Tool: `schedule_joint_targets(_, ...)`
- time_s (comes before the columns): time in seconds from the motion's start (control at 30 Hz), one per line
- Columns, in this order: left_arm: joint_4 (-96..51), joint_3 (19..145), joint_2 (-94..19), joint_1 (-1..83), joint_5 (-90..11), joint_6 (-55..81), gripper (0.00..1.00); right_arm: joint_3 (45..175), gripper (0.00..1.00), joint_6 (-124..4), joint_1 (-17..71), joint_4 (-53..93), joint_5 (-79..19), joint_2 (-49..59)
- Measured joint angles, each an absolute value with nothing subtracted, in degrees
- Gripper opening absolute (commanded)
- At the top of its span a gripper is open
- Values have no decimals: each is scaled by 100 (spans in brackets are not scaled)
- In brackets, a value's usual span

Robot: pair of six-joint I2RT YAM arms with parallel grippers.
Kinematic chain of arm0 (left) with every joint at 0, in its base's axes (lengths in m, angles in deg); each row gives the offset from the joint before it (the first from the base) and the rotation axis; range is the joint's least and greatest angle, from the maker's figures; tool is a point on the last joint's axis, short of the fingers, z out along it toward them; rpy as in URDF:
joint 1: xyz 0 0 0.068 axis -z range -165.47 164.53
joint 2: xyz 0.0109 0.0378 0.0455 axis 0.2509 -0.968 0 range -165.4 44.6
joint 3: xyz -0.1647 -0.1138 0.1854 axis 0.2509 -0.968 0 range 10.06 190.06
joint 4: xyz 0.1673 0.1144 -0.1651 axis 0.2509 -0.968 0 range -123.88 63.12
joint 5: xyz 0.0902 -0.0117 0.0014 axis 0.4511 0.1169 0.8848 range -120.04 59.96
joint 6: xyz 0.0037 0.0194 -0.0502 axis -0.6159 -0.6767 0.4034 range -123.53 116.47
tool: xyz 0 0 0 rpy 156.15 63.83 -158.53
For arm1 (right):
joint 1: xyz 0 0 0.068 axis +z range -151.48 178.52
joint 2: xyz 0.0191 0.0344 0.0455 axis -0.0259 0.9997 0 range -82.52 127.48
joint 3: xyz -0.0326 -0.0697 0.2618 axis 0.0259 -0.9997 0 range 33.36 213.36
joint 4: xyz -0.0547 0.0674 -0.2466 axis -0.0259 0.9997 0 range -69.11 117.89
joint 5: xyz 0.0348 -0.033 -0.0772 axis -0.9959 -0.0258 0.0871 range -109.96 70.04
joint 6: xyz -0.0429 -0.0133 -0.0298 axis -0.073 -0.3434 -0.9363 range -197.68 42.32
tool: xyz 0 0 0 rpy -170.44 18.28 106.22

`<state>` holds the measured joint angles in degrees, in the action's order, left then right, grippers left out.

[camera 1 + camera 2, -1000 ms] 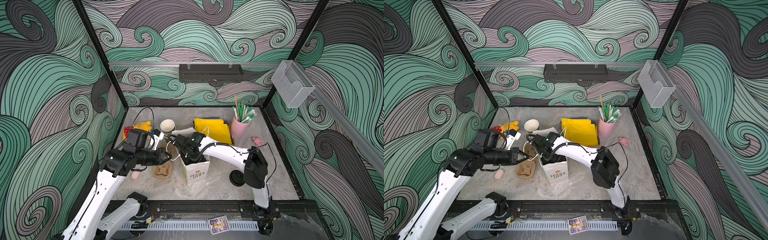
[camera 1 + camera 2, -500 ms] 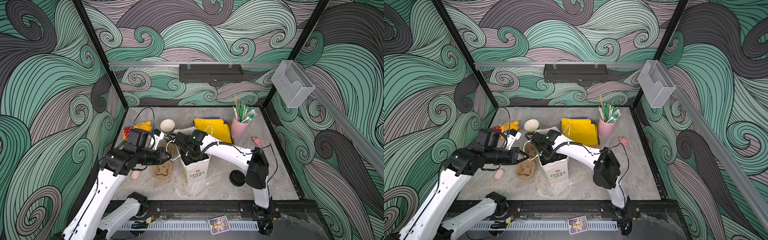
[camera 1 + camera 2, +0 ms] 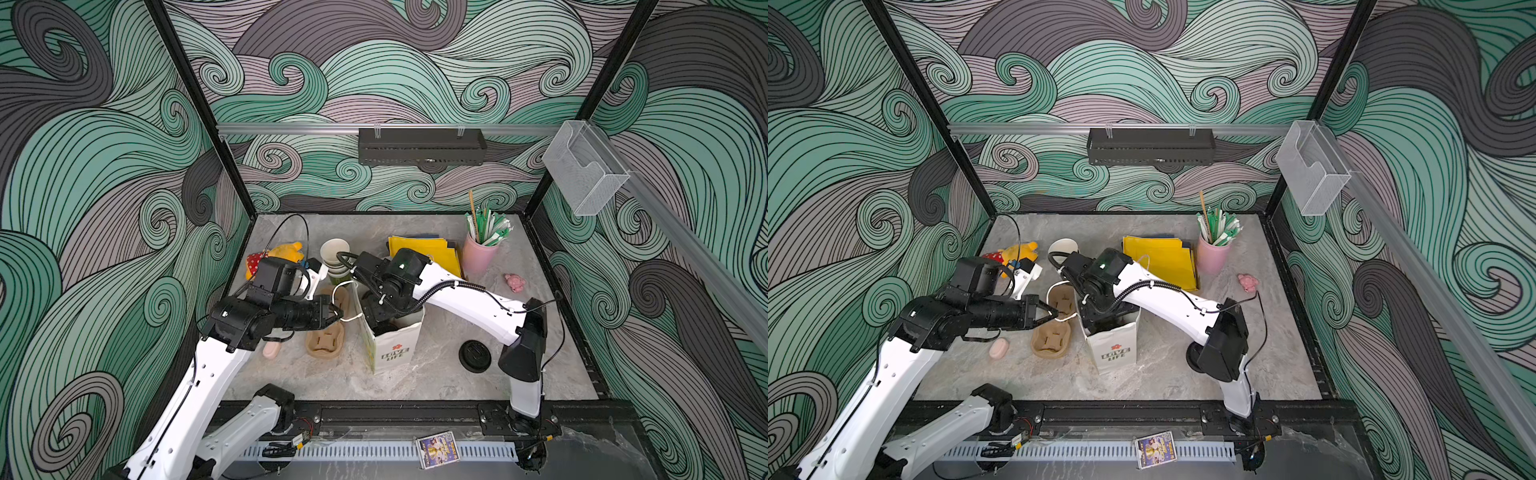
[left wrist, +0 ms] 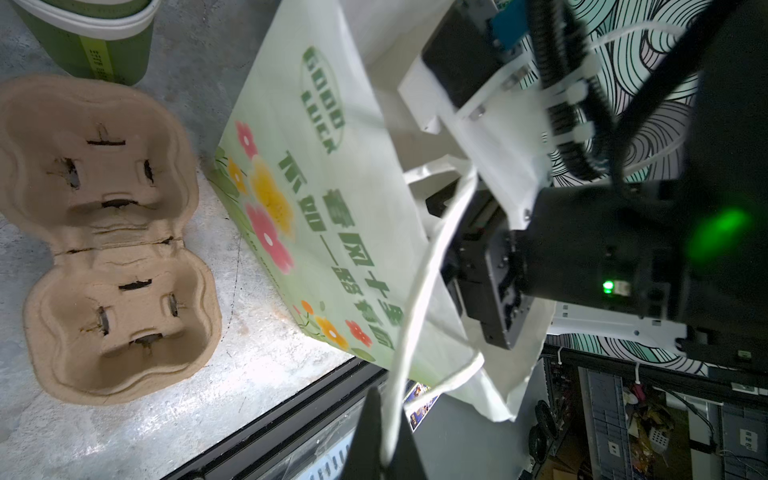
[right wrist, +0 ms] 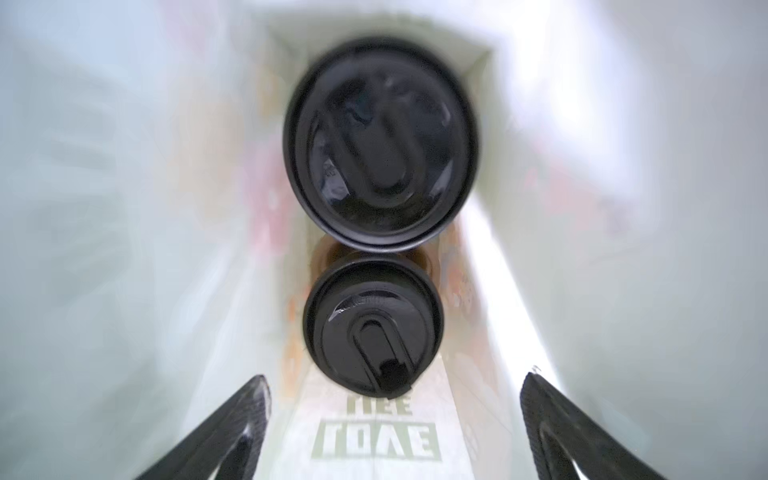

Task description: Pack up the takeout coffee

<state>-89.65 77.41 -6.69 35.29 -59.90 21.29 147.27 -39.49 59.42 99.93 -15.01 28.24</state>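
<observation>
Right gripper hangs inside the mouth of the white bag, its two dark fingers spread wide with nothing between them. Straight below it, down at the bottom of the bag, the takeout coffee stands upright as two cups close together. The near cup sits just past the fingertips, its round black sip lid sharp and its oval tab plain. The far cup lies beyond it, its black lid blurred and looming larger. A sliver of brown shows between the lids. Left gripper, outside the bag, is pinched tight on the white cord handle.
</observation>
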Motion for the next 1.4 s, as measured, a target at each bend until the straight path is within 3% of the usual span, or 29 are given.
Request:
schedule_joint_targets(0.33, -9026, 7645, -571, 3529, -5938, 2125, 2, 15437, 82, -3949, 6012, 10166, -1387, 2769)
schedule_joint_targets(0.43, -9019, 7612, -529, 3529, -5927, 2127, 14, 15975, 80, -4139, 6159, 10155, -1239, 2710)
schedule_joint_targets(0.67, -8858, 7579, -315, 3529, -5872, 2168, 58, 16508, 80, -5042, 6860, 9646, -1213, 1947)
schedule_joint_targets(0.8, -8831, 7608, -85, 3529, -5757, 2166, 70, 16408, 78, -5265, 6895, 9333, -1274, 1338)
schedule_joint_targets(0.93, -8862, 7968, 175, 3529, -5282, 2245, 75, 15811, 66, -5221, 6788, 9108, -734, 527)
schedule_joint_targets(1.03, -8777, 8482, 216, 3529, -4659, 2262, 75, 15037, 63, -4932, 6246, 9069, -389, -256)
schedule_joint_targets(1.2, -7841, 9077, -120, 3529, -3529, 2247, 75, 14071, 63, -4613, 4421, 9060, -67, -1117)
schedule_joint_targets(1.4, -6272, 9140, -1274, 3529, -2740, 2151, 75, 13759, 62, -4753, 2624, 9066, -450, -876)
